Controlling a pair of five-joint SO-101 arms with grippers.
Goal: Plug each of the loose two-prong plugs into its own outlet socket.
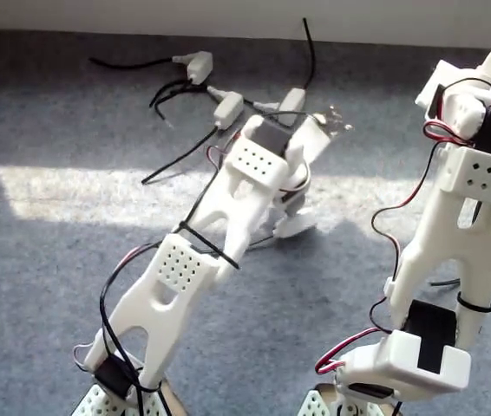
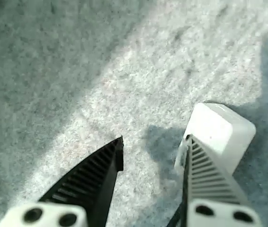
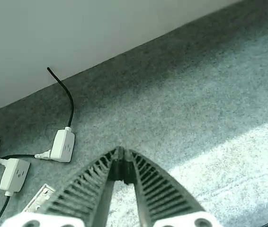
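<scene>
My left pincer (image 2: 155, 139) is partly open over the grey carpet (image 1: 55, 260), low down in a sunlit patch. A white block (image 2: 219, 132), plug or socket I cannot tell, sits at the tip of one ribbed finger (image 2: 209, 179) and not in the gap. I cannot tell whether the two touch. From above, one white socket block (image 1: 291, 102) on a black cord (image 1: 308, 39) lies at twelve o'clock from that pincer. A second socket block (image 1: 228, 108) and a third socket block (image 1: 198, 65) lie toward eleven, all well apart from it and close to the wall (image 3: 77, 28). My right pincer (image 3: 120, 153) is pressed together with nothing in it, held above the carpet. My right arm (image 1: 480, 173) stands folded at three o'clock.
</scene>
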